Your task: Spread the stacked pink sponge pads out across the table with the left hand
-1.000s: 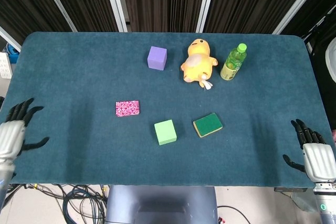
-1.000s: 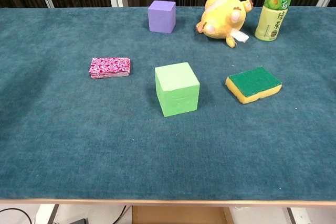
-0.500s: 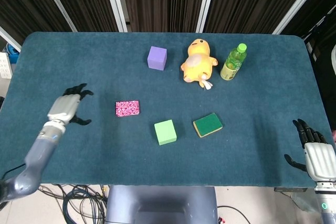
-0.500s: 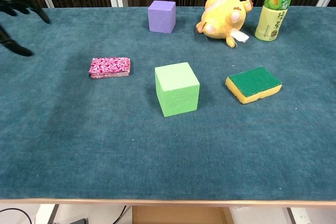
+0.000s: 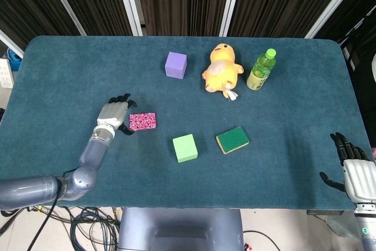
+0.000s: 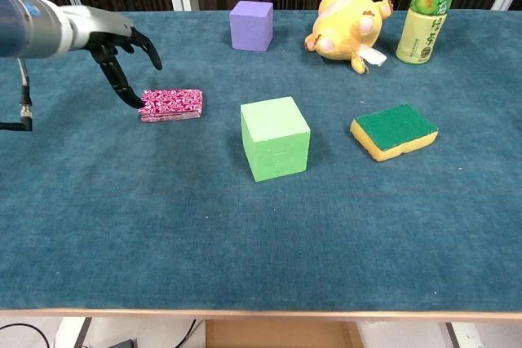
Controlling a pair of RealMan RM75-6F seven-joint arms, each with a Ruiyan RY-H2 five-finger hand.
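Observation:
The stack of pink speckled sponge pads (image 5: 143, 121) (image 6: 170, 105) lies flat on the teal table, left of centre. My left hand (image 5: 114, 114) (image 6: 118, 43) hovers at the stack's left end with its fingers spread, one fingertip close to or touching the left edge; I cannot tell which. It holds nothing. My right hand (image 5: 352, 171) hovers at the table's front right corner, fingers apart and empty; the chest view does not show it.
A light green cube (image 5: 185, 147) (image 6: 276, 138) stands right of the stack, with a green-and-yellow sponge (image 5: 232, 139) (image 6: 394, 130) further right. A purple cube (image 5: 175, 64) (image 6: 251, 25), a yellow plush duck (image 5: 222, 69) (image 6: 349, 33) and a green bottle (image 5: 261, 70) (image 6: 427, 11) stand at the back.
My left hand has swept from the table's front left edge rightward up to the left end of the pink stack. The stack and the right hand have stayed put.

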